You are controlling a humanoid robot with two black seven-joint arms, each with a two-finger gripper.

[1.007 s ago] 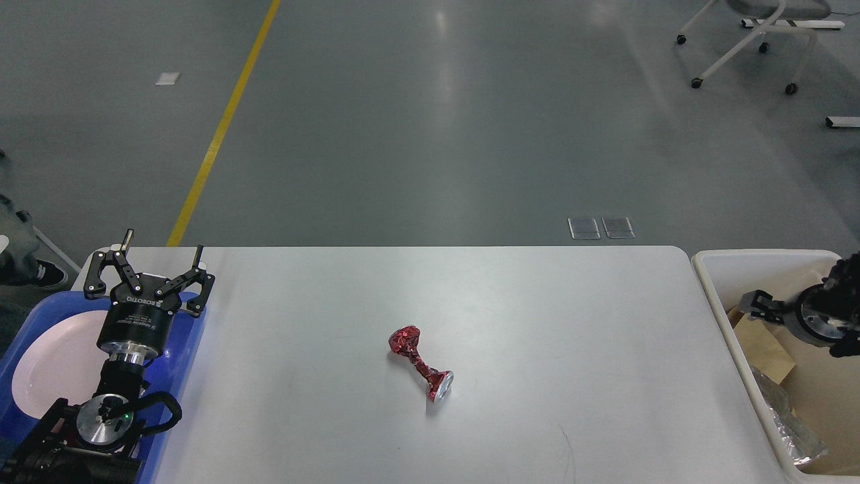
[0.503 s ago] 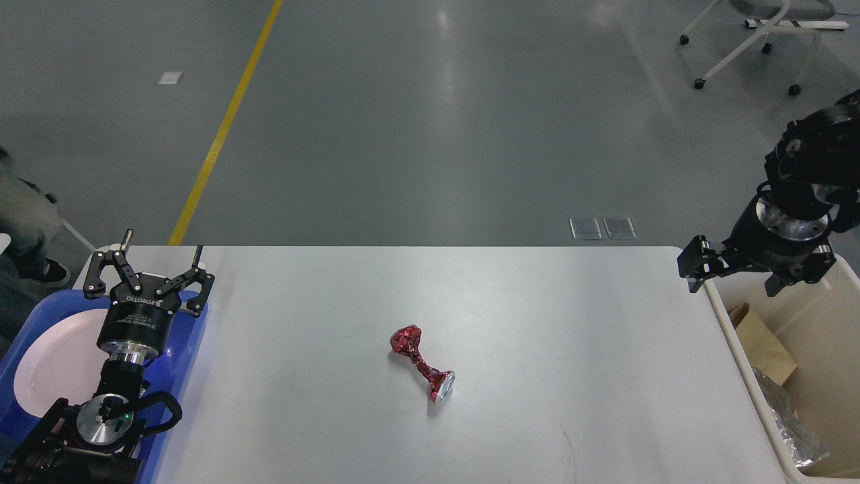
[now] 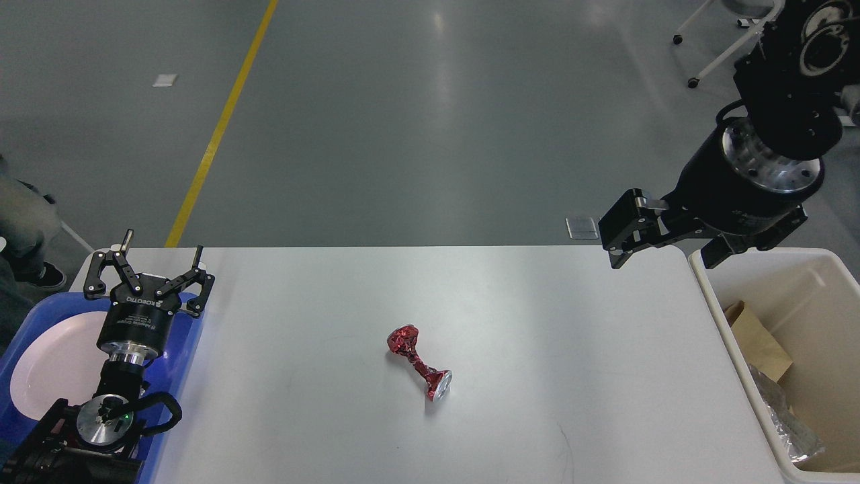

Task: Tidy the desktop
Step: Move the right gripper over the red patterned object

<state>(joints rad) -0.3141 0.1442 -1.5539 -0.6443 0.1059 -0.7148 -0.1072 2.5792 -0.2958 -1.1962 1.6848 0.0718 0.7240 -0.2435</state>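
The white desktop [image 3: 537,336] fills the lower middle of the head view. A crushed red can [image 3: 418,364] with a silver end lies on its side near the middle. My left gripper [image 3: 161,247] is open and empty, fingers pointing away, over the far right corner of a blue tray [image 3: 185,336] at the desktop's left end. My right gripper [image 3: 668,243] is open and empty, held high above the desktop's far right corner, well right of and beyond the can.
A white plate [image 3: 54,363] lies in the blue tray. A cream bin [image 3: 713,302] stands off the desktop's right edge, holding brown paper [image 3: 756,339] and crumpled foil [image 3: 783,417]. A wheeled chair base [image 3: 712,47] stands on the floor far right.
My right arm has risen out of the cream bin and swung up and left to above the desktop's far right corner. The left arm and the can have not moved.
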